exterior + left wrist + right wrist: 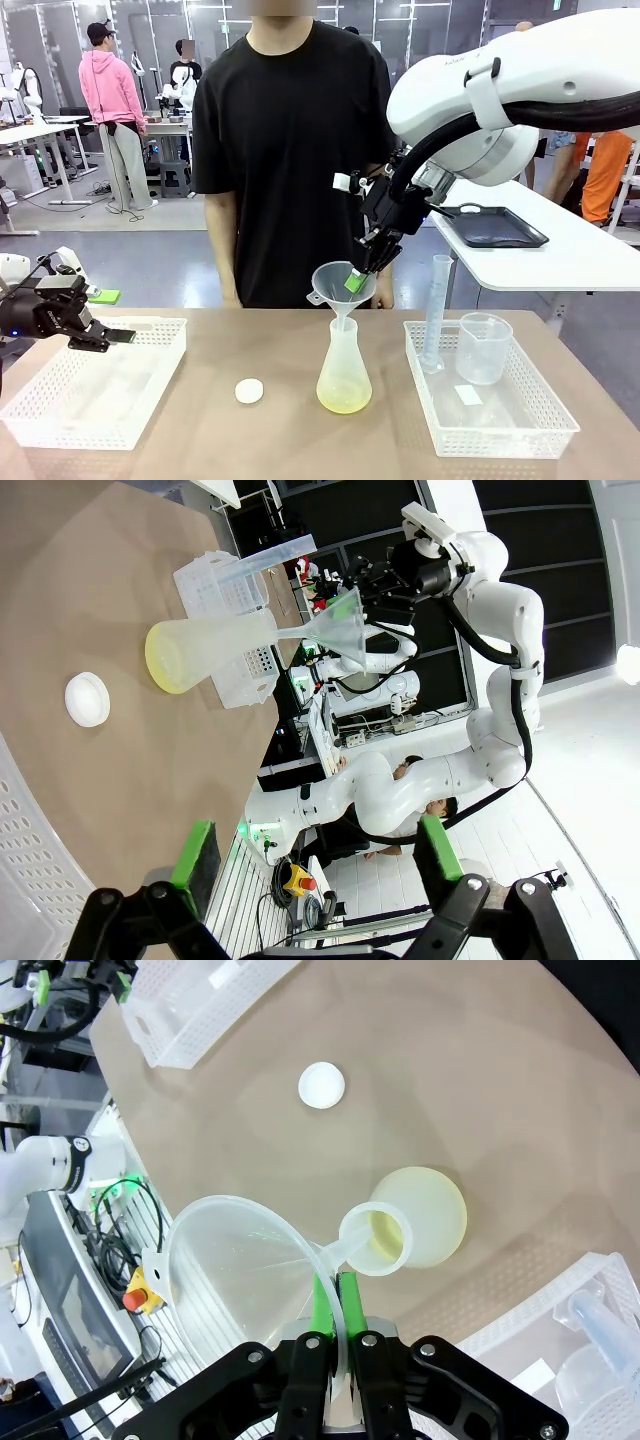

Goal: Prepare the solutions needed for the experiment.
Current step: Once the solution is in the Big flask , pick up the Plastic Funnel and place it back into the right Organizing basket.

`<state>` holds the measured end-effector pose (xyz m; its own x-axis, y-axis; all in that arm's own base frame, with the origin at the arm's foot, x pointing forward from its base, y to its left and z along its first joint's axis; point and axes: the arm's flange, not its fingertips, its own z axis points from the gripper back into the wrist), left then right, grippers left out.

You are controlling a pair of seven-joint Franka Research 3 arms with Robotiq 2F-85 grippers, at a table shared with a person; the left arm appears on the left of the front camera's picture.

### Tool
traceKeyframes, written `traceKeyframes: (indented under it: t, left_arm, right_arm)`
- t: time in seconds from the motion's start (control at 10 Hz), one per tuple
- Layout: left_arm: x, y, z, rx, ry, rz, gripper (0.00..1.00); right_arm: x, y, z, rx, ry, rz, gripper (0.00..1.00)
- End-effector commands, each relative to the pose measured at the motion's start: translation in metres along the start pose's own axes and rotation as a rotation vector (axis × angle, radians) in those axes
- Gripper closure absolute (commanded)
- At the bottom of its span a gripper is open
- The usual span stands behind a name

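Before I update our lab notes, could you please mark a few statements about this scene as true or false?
1. The right gripper is shut on the funnel. True.
2. The flask is full to its neck. False: only a shallow layer of pale yellow liquid sits at its bottom.
3. The left gripper holds the white cap. False: it is open and empty; the cap lies on the table.
4. The beaker and measuring cylinder stand in the basket on the right. True.

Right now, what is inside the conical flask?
A shallow pale yellow solution covers the conical flask's bottom, and the clear funnel's stem enters its neck. The frosted wall hides how far the stem reaches.
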<state>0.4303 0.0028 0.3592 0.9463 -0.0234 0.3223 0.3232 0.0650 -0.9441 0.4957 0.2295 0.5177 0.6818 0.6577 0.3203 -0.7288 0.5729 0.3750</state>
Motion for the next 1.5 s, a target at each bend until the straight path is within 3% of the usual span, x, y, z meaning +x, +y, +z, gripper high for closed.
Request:
traceKeyframes:
  t: [0.0, 1.0, 1.4]
  left_arm:
    - [-0.001, -0.003, 0.000, -0.001, -0.001, -0.005, 0.00]
    - [-0.001, -0.003, 0.000, -0.001, -0.001, -0.005, 0.00]
    - [-0.001, -0.003, 0.000, -0.001, -0.001, -0.005, 0.00]
  right_arm:
    - [-0.003, 0.006, 0.005, -0.014, -0.008, 0.009, 1.00]
    - [0.009, 0.020, 0.034, -0.112, -0.074, 0.035, 1.00]
    - [0.004, 0.008, 0.049, -0.118, -0.044, -0.017, 1.00]
